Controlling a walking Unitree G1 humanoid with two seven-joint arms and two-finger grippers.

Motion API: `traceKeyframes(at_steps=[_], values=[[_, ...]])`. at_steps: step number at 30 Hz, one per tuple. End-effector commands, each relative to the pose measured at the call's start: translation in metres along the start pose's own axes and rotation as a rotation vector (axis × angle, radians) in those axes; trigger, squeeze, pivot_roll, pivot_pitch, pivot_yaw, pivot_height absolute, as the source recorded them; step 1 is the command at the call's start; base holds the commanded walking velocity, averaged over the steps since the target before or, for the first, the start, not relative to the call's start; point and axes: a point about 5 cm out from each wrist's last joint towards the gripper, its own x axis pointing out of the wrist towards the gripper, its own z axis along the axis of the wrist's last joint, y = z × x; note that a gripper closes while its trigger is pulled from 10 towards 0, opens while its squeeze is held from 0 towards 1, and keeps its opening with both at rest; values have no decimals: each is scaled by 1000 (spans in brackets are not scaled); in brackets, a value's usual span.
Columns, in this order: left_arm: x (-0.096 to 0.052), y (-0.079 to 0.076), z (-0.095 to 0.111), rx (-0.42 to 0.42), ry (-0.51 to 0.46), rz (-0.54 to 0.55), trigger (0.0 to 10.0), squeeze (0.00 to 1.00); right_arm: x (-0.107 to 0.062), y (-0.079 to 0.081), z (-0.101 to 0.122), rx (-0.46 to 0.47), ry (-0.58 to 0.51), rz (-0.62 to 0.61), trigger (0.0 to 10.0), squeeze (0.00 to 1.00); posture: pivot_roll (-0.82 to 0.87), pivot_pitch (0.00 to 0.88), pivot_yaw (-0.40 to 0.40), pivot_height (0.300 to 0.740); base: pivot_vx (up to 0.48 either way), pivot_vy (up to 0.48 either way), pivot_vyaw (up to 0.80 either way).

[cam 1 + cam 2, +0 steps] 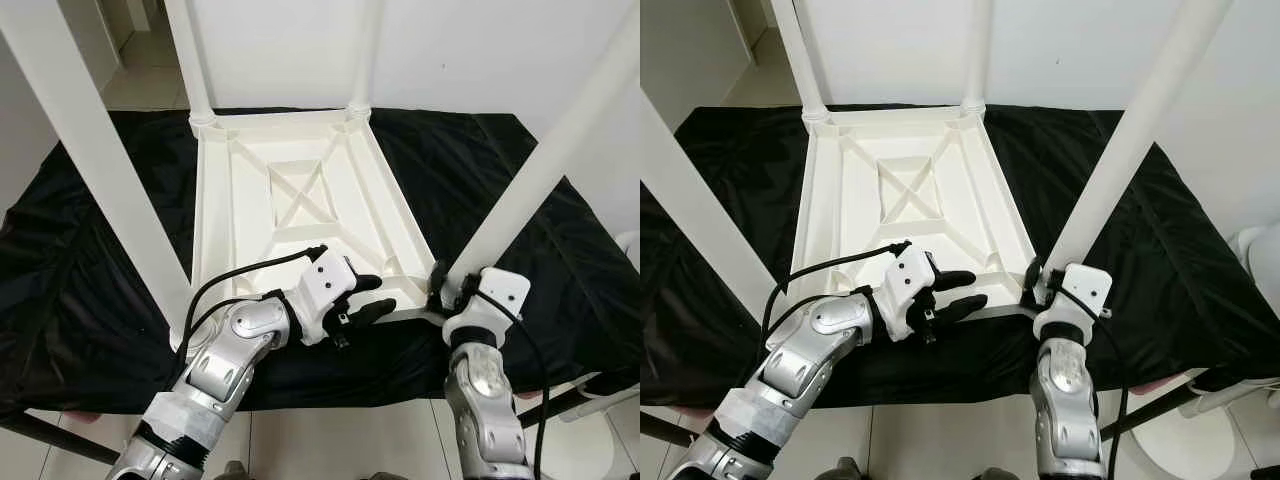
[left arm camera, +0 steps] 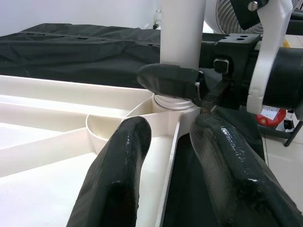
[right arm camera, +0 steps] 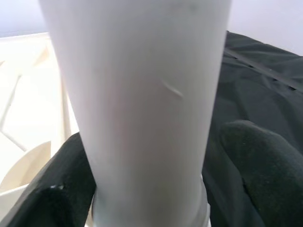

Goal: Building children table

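On a black cloth (image 1: 90, 250) lies an upturned white tabletop (image 1: 300, 200) with legs standing up, the right gripper (image 1: 448, 290) clamped around the near right leg (image 1: 530, 180) at its base, the left gripper (image 1: 365, 300) spread open straddling the tabletop's near rim just beside it.
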Motion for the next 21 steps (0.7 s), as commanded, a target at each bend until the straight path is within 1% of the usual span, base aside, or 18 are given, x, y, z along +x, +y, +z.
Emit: traceKeyframes(at_steps=[1,2,3,4,5,6,7,8,9,10,14,17,21], values=[[-1,-2,-1,-5,2,-6,10000,0,-2,-6,3,7,-17,14,10000,1000,-2,0,-20,740,0,0,0],[-1,-2,-1,-5,1,-5,10000,0,-3,-11,4,-7,-24,35,10000,1000,-3,0,-20,740,0,0,0],[-1,-2,-1,-5,1,-5,10000,0,-3,-11,4,-7,-24,35,10000,1000,-3,0,-20,740,0,0,0],[-1,-3,-1,-5,2,-6,10000,0,-4,-15,5,-19,-32,84,10000,1000,-3,0,-20,740,0,0,0],[-1,-3,-1,-5,2,-6,10000,0,-4,-15,5,-19,-32,84,10000,1000,-3,0,-20,740,0,0,0],[-2,-3,-1,-5,2,-13,10000,0,-4,-22,7,-29,-27,194,10000,1000,-6,0,-16,740,0,0,0],[-2,-3,-1,-5,2,-15,10000,0,-4,-23,8,-34,-23,226,10000,1000,-6,0,-16,740,0,0,0],[-2,-3,-1,-5,2,-18,10000,0,-3,-24,8,-45,-22,265,10000,651,-9,0,-12,740,0,0,0],[-2,-3,-1,-5,2,-20,10000,0,-2,-25,8,-53,-22,289,10000,651,-9,0,-12,740,0,0,0],[-2,-3,-1,-5,2,-22,10000,0,-2,-25,9,-62,-22,318,10000,0,-9,0,-12,740,0,0,0],[-2,-3,0,-8,3,-28,10000,0,5,-29,15,-122,-34,471,10000,0,-9,0,-7,740,0,0,0],[-1,-2,0,-12,2,-25,10000,0,12,-30,18,-148,-45,525,10000,0,-11,0,-4,740,0,0,0],[0,-3,1,-12,0,-28,10000,0,20,-26,20,-182,-28,639,10000,0,-11,0,-3,740,0,0,0]])
